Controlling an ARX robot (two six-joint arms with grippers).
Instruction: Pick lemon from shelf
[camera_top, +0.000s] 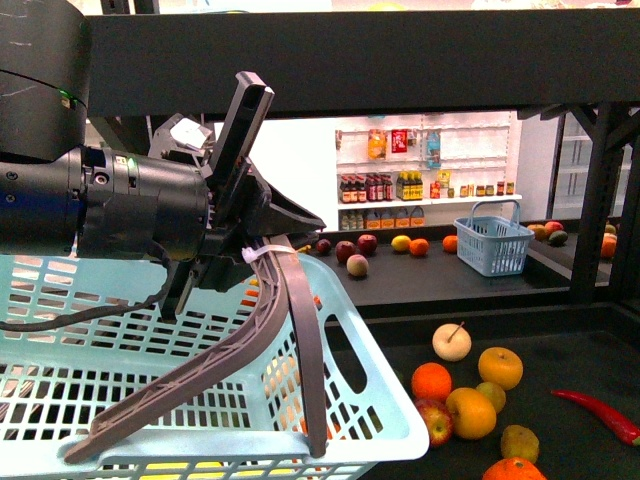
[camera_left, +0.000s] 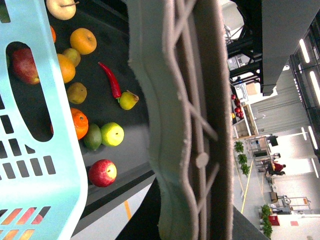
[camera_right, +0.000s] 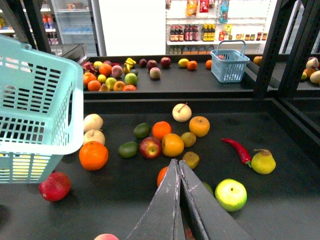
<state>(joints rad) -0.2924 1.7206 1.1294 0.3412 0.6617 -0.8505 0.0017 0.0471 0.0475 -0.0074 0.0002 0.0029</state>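
The shelf's black tray tier (camera_top: 570, 350) holds loose fruit. Two small dull-yellow, lemon-like fruits (camera_right: 188, 139) (camera_right: 190, 160) lie among oranges and apples; they also show in the front view (camera_top: 490, 395) (camera_top: 519, 443). My left gripper (camera_top: 255, 235) is shut on the grey basket handle (camera_top: 290, 300) and holds the light blue basket (camera_top: 375, 380) above the tray's left side. The handle (camera_left: 180, 125) fills the left wrist view. My right gripper (camera_right: 177, 161) is shut and empty, held back, with its tips well short of the nearer lemon-like fruit.
A red chili (camera_right: 237, 149), a green apple (camera_right: 230, 194) and a pear (camera_right: 263, 162) lie to the gripper's right. A small blue basket (camera_top: 493, 240) and more fruit sit on the far tray. Black uprights (camera_top: 595, 200) stand right. White bottle shelves (camera_top: 420, 170) are behind.
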